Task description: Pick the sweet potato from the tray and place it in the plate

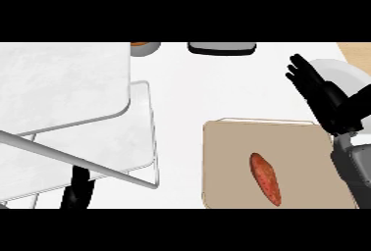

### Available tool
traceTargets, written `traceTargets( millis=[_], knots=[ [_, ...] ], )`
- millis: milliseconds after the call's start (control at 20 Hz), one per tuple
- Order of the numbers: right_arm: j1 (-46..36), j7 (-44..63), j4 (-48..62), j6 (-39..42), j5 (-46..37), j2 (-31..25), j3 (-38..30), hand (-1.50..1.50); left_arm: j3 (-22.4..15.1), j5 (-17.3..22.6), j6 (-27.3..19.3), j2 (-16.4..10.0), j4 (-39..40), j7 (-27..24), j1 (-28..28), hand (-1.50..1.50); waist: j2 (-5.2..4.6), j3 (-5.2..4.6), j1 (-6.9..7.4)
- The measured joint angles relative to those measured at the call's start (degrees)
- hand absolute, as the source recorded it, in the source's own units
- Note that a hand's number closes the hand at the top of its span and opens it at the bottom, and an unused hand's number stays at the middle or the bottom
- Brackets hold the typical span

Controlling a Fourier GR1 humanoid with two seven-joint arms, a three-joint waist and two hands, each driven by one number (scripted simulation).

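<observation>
A long reddish-orange sweet potato (265,178) lies on the tan tray (225,162) at the lower right of the head view. My right hand (319,90) hovers beyond the tray's far right corner, fingers straight and open, holding nothing. It partly covers a white plate (346,72) at the right edge. My left hand (78,192) shows only as a dark shape at the lower left, behind a grey rail; its fingers are hidden.
A large white box-like structure (62,83) with a grey rail (80,162) fills the left side. At the far edge sit a small bowl (145,47) and a dark-rimmed container (222,47). A wooden surface (357,51) shows at the top right.
</observation>
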State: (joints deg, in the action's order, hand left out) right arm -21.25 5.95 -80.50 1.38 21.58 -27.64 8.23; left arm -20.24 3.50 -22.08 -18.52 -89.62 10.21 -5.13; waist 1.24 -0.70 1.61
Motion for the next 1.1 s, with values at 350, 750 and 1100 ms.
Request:
traceTargets(
  millis=[350, 750, 1100],
  knots=[
    [-2.7, -8.8, -0.3, 19.7, 4.8, 0.5, 3.7, 1.5, -1.6, -0.1, 2.0, -0.1, 1.3, -6.6, -2.0, 0.0, -1.29, 0.15, 0.38],
    [3.3, -32.1, 8.9, 31.8, 0.2, -0.5, 2.4, -1.5, -0.6, 4.5, 6.2, -0.9, 0.8, -8.7, -2.2, 0.0, -2.5, 0.46, -0.37],
    [3.7, -43.2, 12.3, 31.0, -13.4, -5.9, 6.9, -1.5, -0.6, 6.5, 7.9, -1.3, 1.2, -8.9, -1.9, 0.0, -2.36, 0.44, -0.37]
  ],
)
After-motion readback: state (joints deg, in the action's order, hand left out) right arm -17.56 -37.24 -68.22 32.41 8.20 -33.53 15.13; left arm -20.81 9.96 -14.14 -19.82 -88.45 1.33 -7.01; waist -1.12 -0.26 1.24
